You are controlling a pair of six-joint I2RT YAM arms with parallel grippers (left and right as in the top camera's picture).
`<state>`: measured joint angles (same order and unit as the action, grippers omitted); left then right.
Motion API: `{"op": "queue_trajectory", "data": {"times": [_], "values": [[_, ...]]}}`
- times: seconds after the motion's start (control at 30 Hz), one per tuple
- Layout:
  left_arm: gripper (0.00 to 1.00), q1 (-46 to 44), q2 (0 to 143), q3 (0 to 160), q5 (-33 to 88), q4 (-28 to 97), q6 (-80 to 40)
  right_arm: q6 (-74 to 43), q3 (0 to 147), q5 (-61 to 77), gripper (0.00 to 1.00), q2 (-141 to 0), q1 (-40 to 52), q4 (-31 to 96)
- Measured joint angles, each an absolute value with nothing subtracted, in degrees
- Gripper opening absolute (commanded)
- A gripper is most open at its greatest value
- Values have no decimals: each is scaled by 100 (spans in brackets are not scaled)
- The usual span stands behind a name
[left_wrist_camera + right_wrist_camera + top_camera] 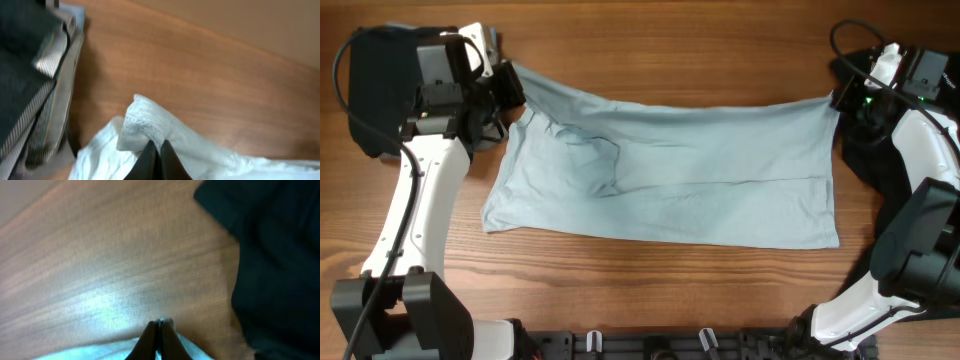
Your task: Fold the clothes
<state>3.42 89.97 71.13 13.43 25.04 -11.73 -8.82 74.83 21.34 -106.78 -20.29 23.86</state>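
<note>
Far left, a dark pile (368,95) of fabric sits outboard of the left gripper (510,88), half hidden behind the arm in the overhead view. The left wrist view shows stacked dark and grey folded layers cut off by the frame edge, and I can't tell which garments they are. The left gripper's fingers are pressed together with no gap, pinching a bunched corner of the light-blue T-shirt (670,170). In the left wrist view the cloth humps up just ahead of the fingertips (150,157) and looks near white. I can't tell which part of the shirt is pinched, since the wrist blocks it overhead. The shirt lies spread on the wood table (670,40) between the two sets of fingers. Its top edge is drawn taut from pinch to pinch, the lower part lies flat, and there are creases and a dark fold nearer the left fingers. The right gripper (840,100) also has its fingers clamped tight, on the opposite top corner. The right wrist view shows only a sliver of pale fabric at the tips, the rest cut off at the bottom of the frame. The black T-shirt (870,170) lies just outboard of the right fingers, largely covered by the right arm overhead. In the right wrist view it is a blurred dark mass with no readable shape.
</note>
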Motion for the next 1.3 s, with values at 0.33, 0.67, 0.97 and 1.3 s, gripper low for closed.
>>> {"op": "queue_trajectory", "data": {"times": [0.33,0.67,0.97,1.3], "values": [[4,342,8997,7116,1341,3509,-1173,-1063,7483,2145,4,-10322,-2029,3603],[4,340,8989,7120,856,4827,-1173,-1345,7489,1708,4,-10027,-2029,4772],[4,340,8735,7120,185,5107,-1173,-1345,7489,1035,4,-10027,-2029,5664],[4,340,8709,7120,-296,5745,-1173,-1345,7489,569,4,-10027,-2029,6134]]}}
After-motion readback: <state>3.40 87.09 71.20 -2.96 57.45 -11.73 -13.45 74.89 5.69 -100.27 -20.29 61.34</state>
